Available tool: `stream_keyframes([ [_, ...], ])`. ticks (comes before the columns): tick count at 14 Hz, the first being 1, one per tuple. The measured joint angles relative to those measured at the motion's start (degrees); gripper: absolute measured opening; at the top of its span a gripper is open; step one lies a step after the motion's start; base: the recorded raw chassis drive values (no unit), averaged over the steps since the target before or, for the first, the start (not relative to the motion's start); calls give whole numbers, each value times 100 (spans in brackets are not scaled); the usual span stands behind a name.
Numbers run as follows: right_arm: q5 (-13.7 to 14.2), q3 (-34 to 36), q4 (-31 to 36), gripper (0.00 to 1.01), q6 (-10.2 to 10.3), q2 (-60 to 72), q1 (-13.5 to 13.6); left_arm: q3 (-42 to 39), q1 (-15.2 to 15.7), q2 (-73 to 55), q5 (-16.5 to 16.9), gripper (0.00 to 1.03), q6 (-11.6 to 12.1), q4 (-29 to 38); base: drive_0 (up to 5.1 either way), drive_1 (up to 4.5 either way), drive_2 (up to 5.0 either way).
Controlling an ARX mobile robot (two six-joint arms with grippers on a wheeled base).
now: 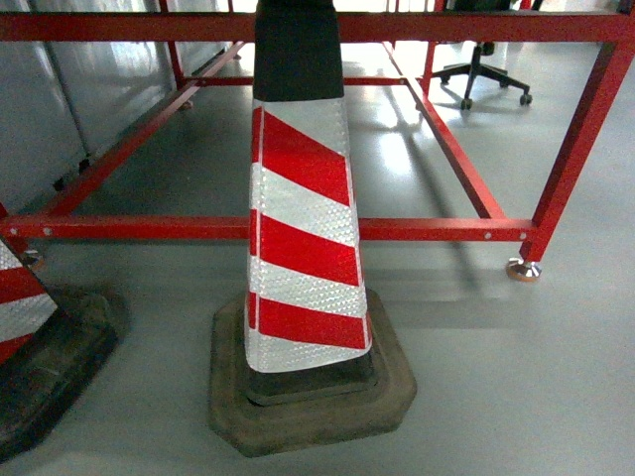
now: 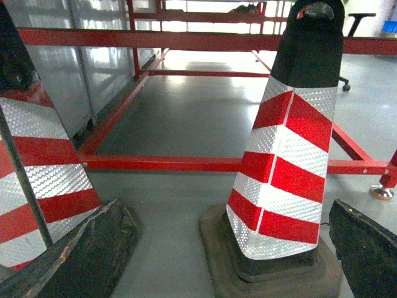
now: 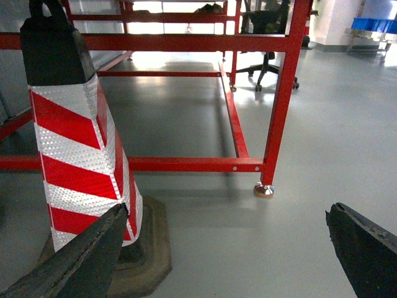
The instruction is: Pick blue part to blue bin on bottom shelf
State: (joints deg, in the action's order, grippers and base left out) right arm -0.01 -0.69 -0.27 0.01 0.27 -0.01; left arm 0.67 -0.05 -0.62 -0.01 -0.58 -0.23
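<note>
The blue part is out of view in all three views, and so is the bottom shelf. My left gripper is open, its dark fingers spread wide near the floor with nothing between them. A red-and-white traffic cone stands just ahead of it. My right gripper is also open and empty, its fingers wide apart above bare grey floor. Neither gripper shows in the head view.
A striped cone on a dark rubber base fills the middle of the head view, and a second cone stands at the left. Behind them is a red steel frame. Far off stand an office chair and blue boxes.
</note>
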Motion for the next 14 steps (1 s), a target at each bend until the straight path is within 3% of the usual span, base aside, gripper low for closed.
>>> stream_keyframes([
  [14, 0, 0, -9, 98, 2, 0, 0, 0, 0, 0, 0, 98, 0, -13, 0, 0, 0],
])
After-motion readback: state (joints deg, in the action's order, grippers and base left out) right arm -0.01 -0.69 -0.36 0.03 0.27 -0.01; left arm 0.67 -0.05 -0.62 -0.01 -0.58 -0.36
